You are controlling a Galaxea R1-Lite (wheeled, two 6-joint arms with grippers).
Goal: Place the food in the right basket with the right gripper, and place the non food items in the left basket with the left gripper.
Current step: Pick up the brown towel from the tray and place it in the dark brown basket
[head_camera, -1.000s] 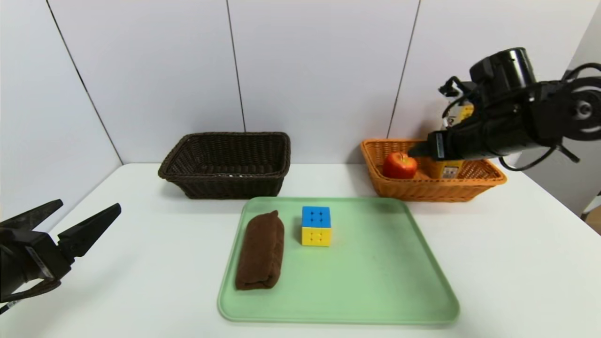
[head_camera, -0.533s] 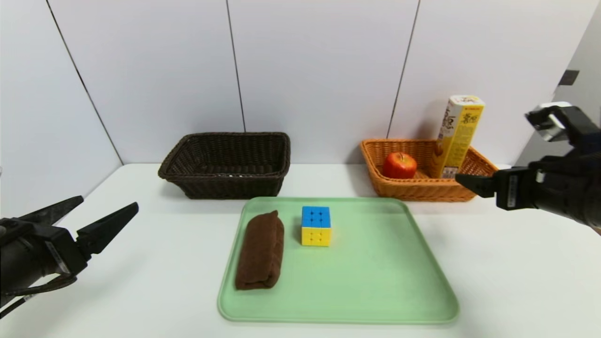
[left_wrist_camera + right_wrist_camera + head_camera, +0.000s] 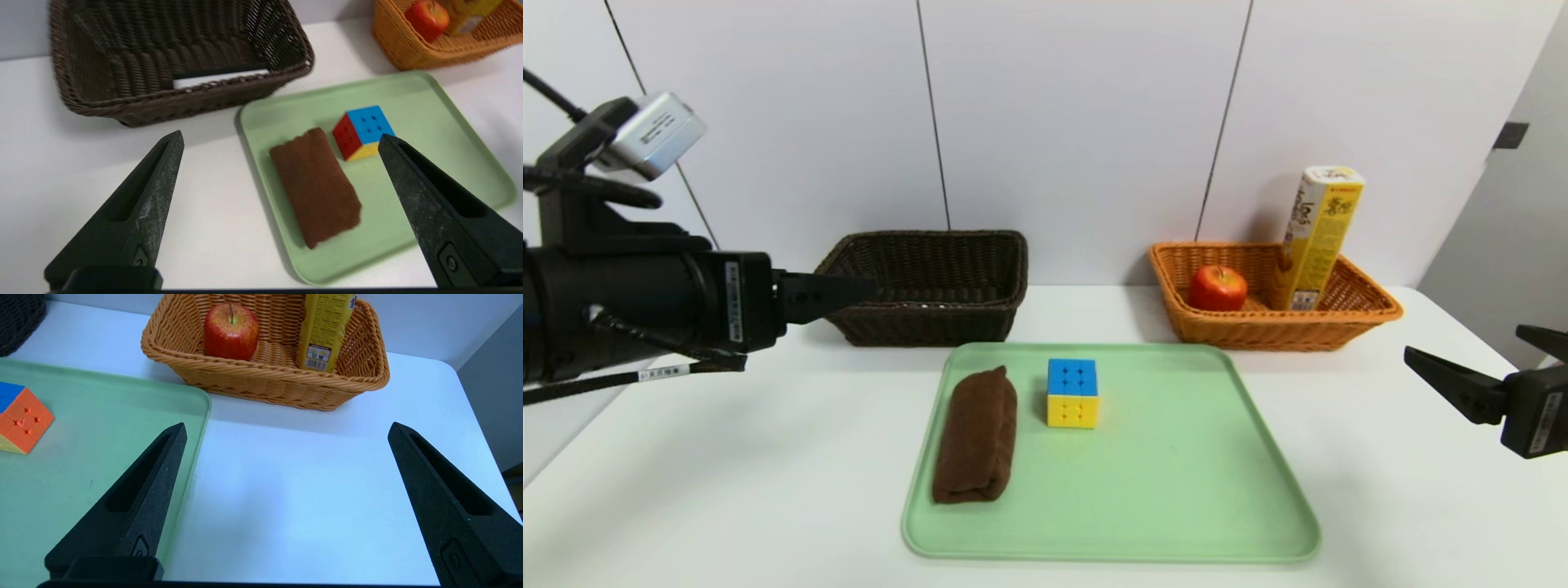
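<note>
The food half looks finished: the apple (image 3: 1218, 287) and the upright snack box (image 3: 1316, 237) both sit inside the orange basket (image 3: 1258, 331) near the desk's far right corner. The dark brown basket (image 3: 923, 318), at the far edge left of centre, holds at least a flat white item (image 3: 220, 78). Still to sort are the brown cloth bundle (image 3: 976, 435) and the puzzle cube (image 3: 1072, 394), lying side by side on the green tray (image 3: 1176, 490) in the middle of the desk. The left gripper (image 3: 282, 143) hangs above the desk's left side, jaws spread wide and empty, aimed toward the tray. The right gripper (image 3: 286, 430) hangs raised at the right edge, also wide open, holding nothing. Only the left wrist view reveals the white item, and the cube's red face; the right wrist view shows its orange one.
</note>
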